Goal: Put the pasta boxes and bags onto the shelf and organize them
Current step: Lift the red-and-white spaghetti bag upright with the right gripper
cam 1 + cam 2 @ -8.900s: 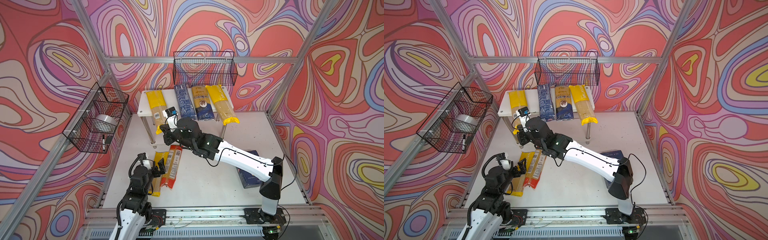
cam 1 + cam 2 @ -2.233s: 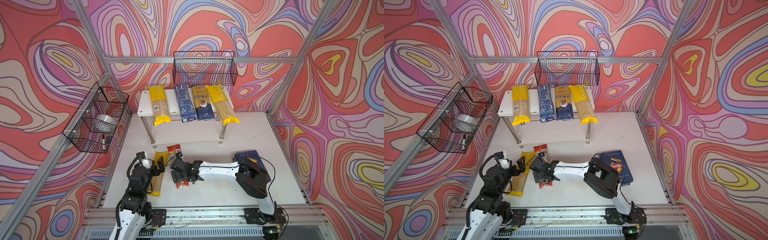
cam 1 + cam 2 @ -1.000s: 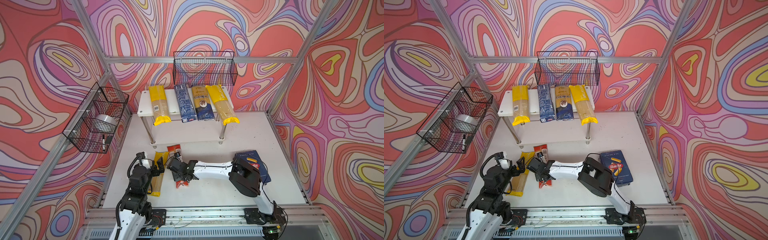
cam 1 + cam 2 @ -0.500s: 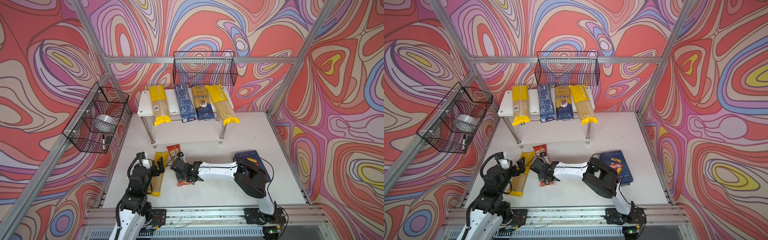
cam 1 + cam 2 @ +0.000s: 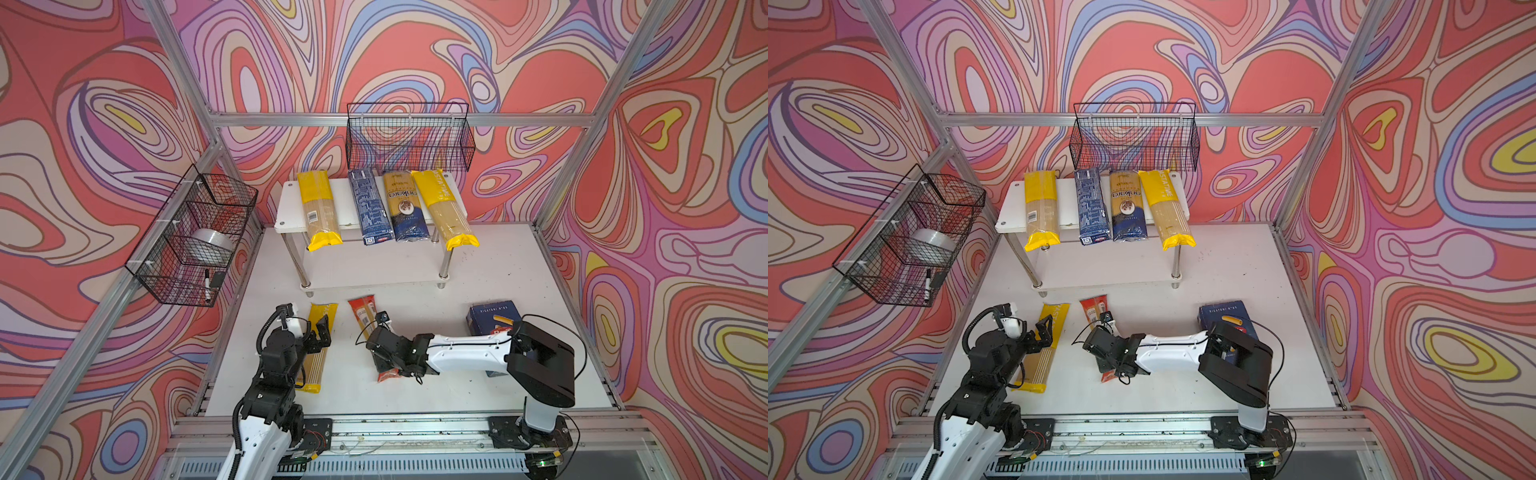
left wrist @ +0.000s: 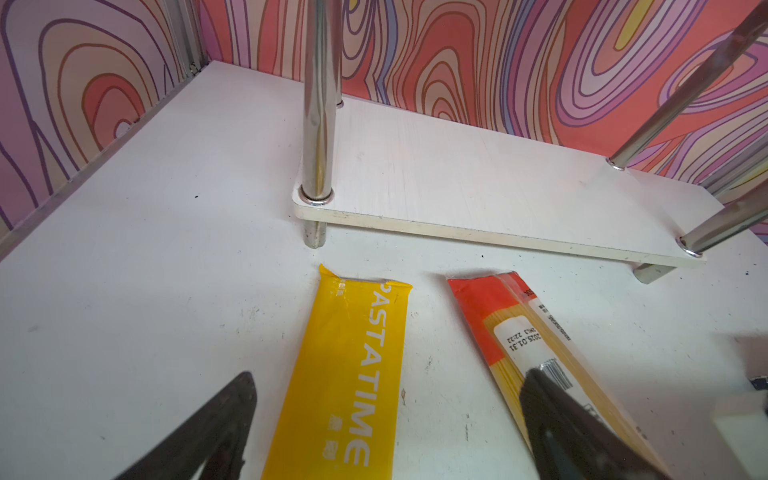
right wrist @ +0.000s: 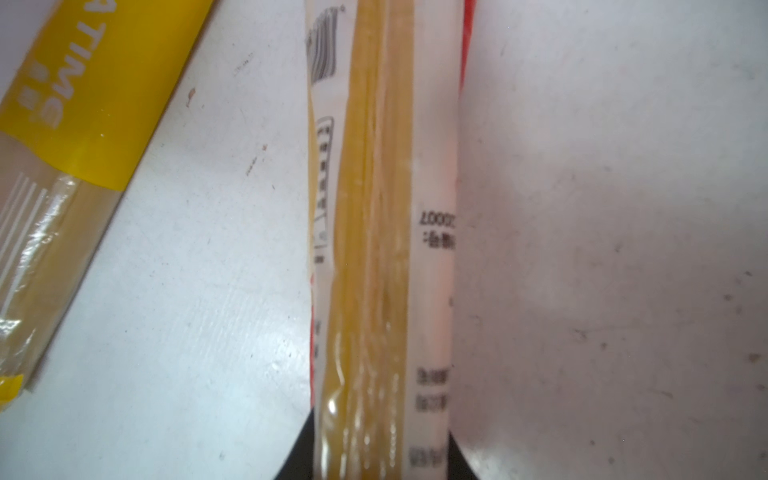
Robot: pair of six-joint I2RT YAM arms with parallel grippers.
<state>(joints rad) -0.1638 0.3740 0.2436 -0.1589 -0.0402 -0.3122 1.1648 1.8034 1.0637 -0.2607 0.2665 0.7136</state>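
Grasp step: right tool (image 5: pixel 382 359) clamps the red-ended packet (image 5: pixel 362 309); left tool (image 6: pixel 390 376) stands open. Next, likely a turn on the table to point at the shelf (image 5: pixel 286 208).

Shelf (image 6: pixel 478 183): matt white board; legs (image 6: pixel 318 104) polished chrome tube. Red-ended packet (image 7: pixel 374 249): glossy clear film. Table (image 6: pixel 124 291): matt white, scuffed, speckled. Basket (image 5: pixel 409 137): black wire.

Reaching across the bench (image 5: pixel 1183 257) with the right hand (image 5: pixel 1104 358), covering the near half of the red-ended packet (image 5: pixel 1094 309). Hovering the left hand (image 5: pixel 1041 334), fingers (image 5: pixel 1045 328) spread, over the yellow packet (image 5: pixel 1042 365) just beside it. Showing four packs (image 5: pixel 1092 208) side by side on the shelf (image 5: pixel 1009 216) top. Leaving the Barilla box (image 5: pixel 1223 318) flat on the bench, partly behind the right arm (image 5: pixel 1167 353).
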